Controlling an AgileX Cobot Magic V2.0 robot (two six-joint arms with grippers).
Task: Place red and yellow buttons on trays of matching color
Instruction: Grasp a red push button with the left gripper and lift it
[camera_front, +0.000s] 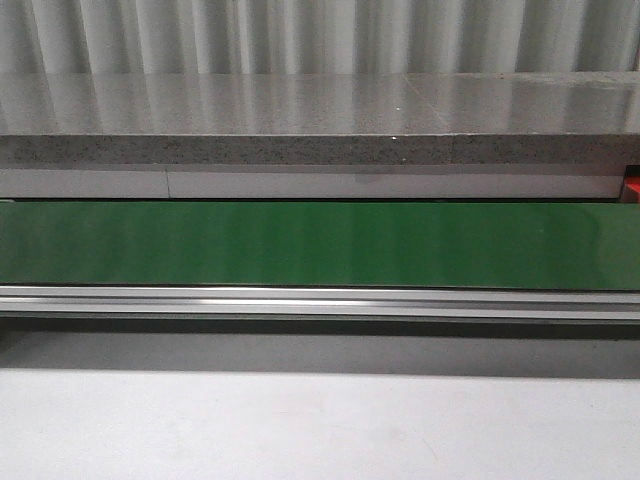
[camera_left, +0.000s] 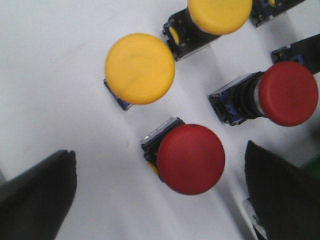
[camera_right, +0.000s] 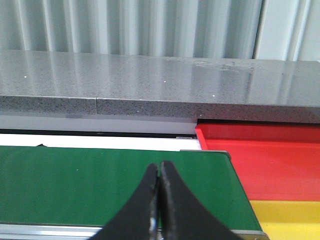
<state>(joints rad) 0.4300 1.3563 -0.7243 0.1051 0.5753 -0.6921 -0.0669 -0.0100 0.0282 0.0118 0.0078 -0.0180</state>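
Observation:
In the left wrist view my left gripper (camera_left: 160, 175) is open, its dark fingers (camera_left: 40, 187) wide apart on either side of a red button (camera_left: 190, 159) lying on a white surface. A second red button (camera_left: 287, 93), a yellow button (camera_left: 140, 68) and another yellow button (camera_left: 219, 14) lie beyond it. In the right wrist view my right gripper (camera_right: 160, 172) is shut and empty over the green belt (camera_right: 75, 180). The red tray (camera_right: 265, 160) and the yellow tray (camera_right: 290, 217) sit past the belt's end. Neither gripper shows in the front view.
The front view shows the green conveyor belt (camera_front: 320, 245) with its metal rail (camera_front: 320, 300), a grey stone ledge (camera_front: 320, 120) behind, and a sliver of the red tray (camera_front: 632, 186) at the far right. More dark button bodies (camera_left: 295, 50) lie near the buttons.

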